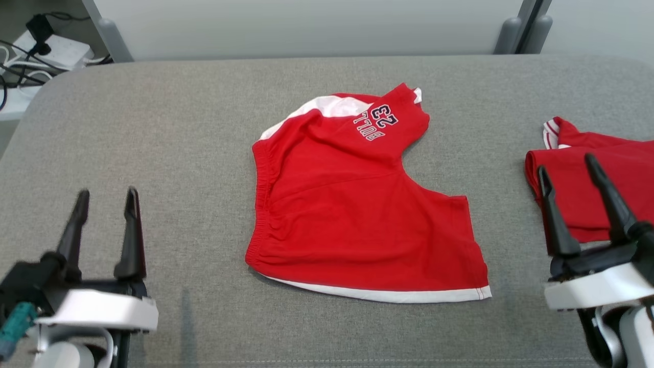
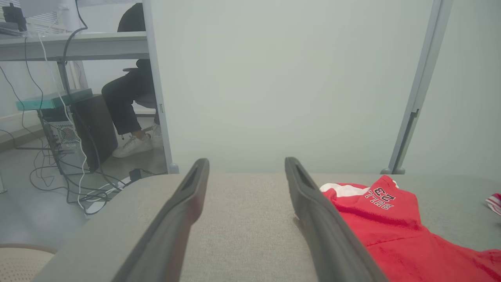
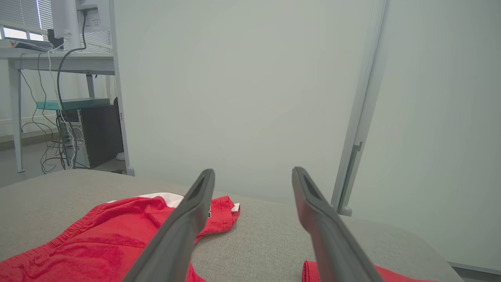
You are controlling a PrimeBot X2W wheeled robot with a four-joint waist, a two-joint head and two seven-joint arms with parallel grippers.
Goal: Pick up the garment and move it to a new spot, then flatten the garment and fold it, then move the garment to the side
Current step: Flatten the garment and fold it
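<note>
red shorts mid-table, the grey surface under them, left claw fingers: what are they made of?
Red shorts: soft matte knit, likely cotton jersey; gathered elastic waistband, fine wrinkles. Grey surface: heathered woven-looking textile cover, matte. Left claw fingers: dark, smooth, semi-matte, probably moulded plastic or rubber; cannot tell which.

Bare grey table [image 1: 168, 133] lies open on the left of the head view, from the left gripper [image 1: 108, 191] up to the top. The shorts [image 1: 347, 214] lie flat at centre. A bare strip runs between them and a second garment [image 1: 608, 168] at the right edge, where the right gripper [image 1: 565, 162] overlaps it. A pale panel [image 1: 306, 25] closes off the top.
</note>
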